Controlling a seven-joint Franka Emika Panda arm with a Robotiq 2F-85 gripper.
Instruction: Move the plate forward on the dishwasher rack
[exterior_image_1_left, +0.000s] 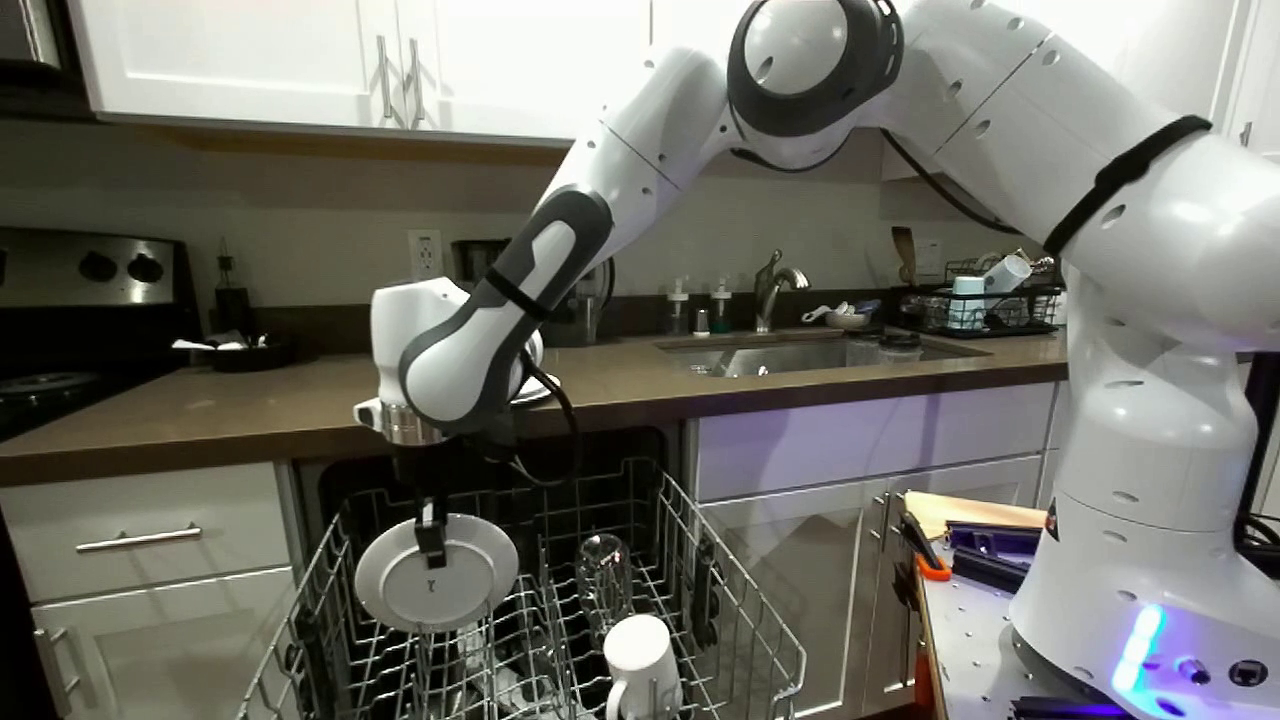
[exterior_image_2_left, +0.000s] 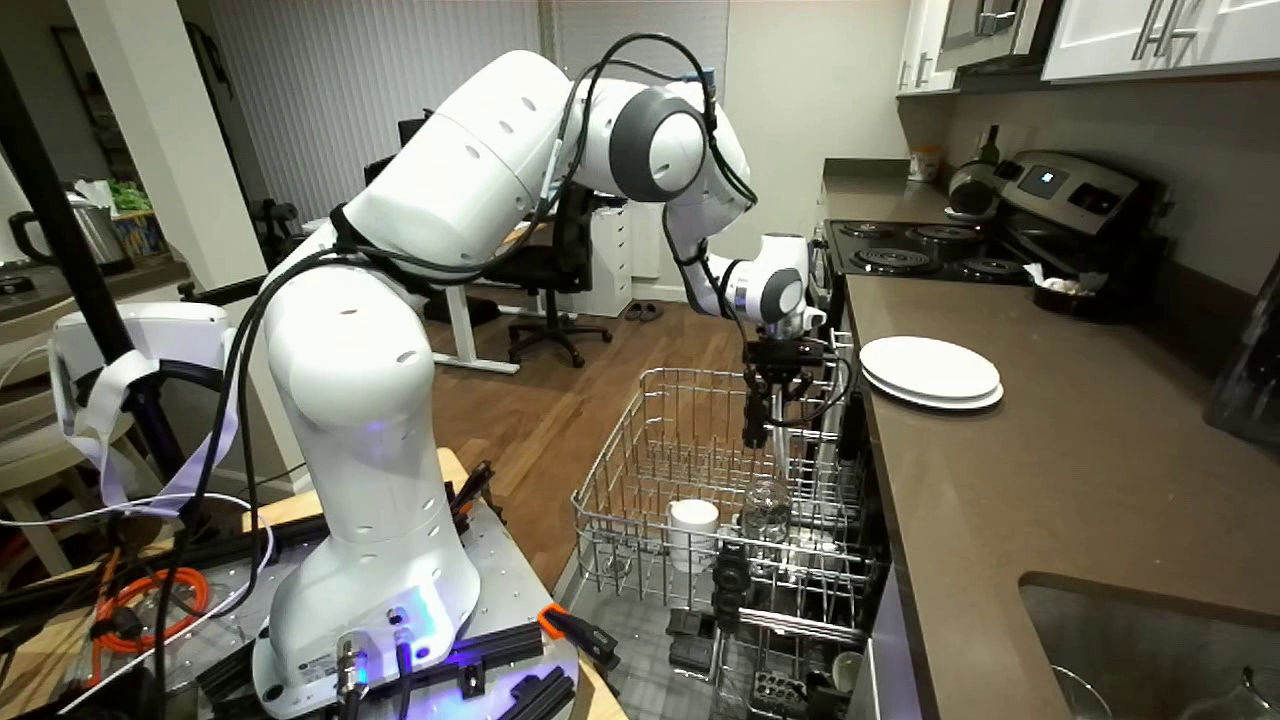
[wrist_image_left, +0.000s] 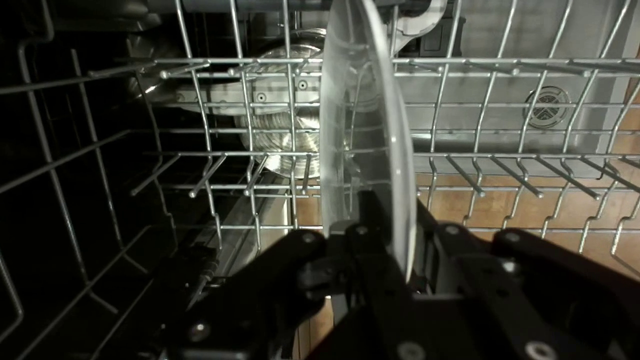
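The plate (exterior_image_1_left: 440, 572) is white and round and stands upright at the left part of the dishwasher rack (exterior_image_1_left: 745, 575) in an exterior view. Its lower edge is down near the tines; I cannot tell whether it touches the wires. It shows nearly edge-on in an exterior view (exterior_image_2_left: 781, 435) and in the wrist view (wrist_image_left: 357, 115). My gripper (exterior_image_1_left: 432, 540) points down, with one finger on each side of the plate's upper rim. In the wrist view the gripper (wrist_image_left: 397, 212) is shut on the rim. The far finger is mostly hidden behind the plate.
A white mug (exterior_image_1_left: 640, 645) and a clear glass (exterior_image_1_left: 603, 575) stand in the rack, to the right of the plate. The counter edge (exterior_image_1_left: 620, 408) overhangs behind the rack. White plates (exterior_image_2_left: 930, 370) are stacked on the counter. A lower rack (exterior_image_2_left: 770, 690) lies beneath.
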